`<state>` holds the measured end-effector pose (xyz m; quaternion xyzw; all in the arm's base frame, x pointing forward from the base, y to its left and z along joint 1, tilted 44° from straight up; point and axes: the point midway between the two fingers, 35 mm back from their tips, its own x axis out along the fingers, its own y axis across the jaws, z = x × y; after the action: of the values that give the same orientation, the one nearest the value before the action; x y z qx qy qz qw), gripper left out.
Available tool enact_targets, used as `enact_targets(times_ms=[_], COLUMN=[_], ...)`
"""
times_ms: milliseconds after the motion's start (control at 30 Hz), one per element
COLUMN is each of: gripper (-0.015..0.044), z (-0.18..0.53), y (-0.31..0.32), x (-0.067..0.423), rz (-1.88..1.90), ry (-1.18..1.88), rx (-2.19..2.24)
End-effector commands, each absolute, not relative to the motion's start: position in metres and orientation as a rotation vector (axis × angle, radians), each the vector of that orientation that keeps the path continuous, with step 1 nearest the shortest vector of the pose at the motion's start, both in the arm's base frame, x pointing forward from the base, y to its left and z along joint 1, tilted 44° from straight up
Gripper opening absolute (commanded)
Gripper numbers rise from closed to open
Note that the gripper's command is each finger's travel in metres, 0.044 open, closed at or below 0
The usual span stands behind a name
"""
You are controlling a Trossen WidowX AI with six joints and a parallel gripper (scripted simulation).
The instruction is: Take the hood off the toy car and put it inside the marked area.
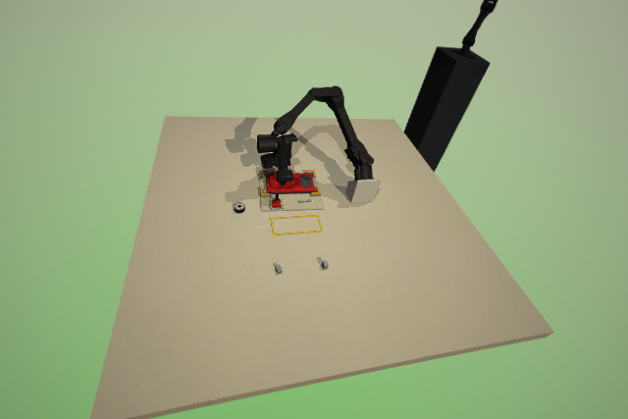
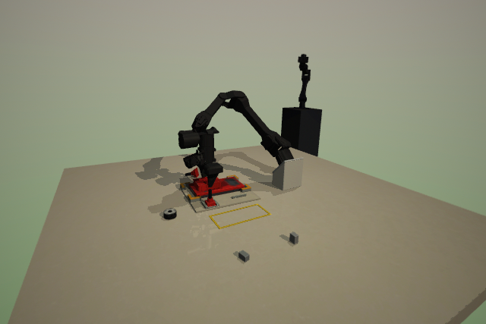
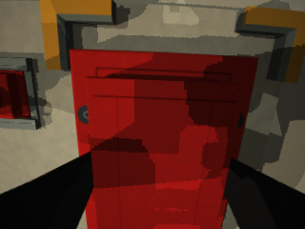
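1. Now the gripper (image 3: 157,191) sits low over the toy car (image 1: 289,183), fingers closed partway onto the red hood (image 3: 162,134), one on each long side edge; hood fills the space betw. them.
2. Hood is not lifted yet, looks flush on the car, which sits in a fixture w/ orange corner brackets (image 3: 76,24) just beyond the fingertips.
3. Handling, my guess: flat rigid panel, light, smooth sides, so prob. slippery. Shouldn't flex or crush under a firm squeeze.
4. Best hold: across the width, mid-length, so it hangs level and doesn't pivot. Current grip looks about right, though actual contact on the edges is hard to confirm from wrist view.
5. Lift straight up; tilting could jam it on the car body.
6. Marked area (image 1: 296,225), yellow outline, lies on the table (image 1: 354,302) near the fixture, on the side nearer the exterior camera.
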<state>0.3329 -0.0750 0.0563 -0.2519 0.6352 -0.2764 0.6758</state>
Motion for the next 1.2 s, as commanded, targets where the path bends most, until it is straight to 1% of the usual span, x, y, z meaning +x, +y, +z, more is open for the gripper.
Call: enact_targets(times_ms=[0, 33, 67, 1167], gripper=[0.0039, 0.0012, 0.0000, 0.0000], z=[0.059, 0.059, 0.059, 0.075], y=[-0.072, -0.072, -0.071, -0.056], x=[0.333, 0.333, 0.333, 0.332], rz=[-0.621, -0.621, -0.621, -0.619], ry=[1.425, 1.425, 1.425, 1.426], rx=[-0.567, -0.567, -0.566, -0.566])
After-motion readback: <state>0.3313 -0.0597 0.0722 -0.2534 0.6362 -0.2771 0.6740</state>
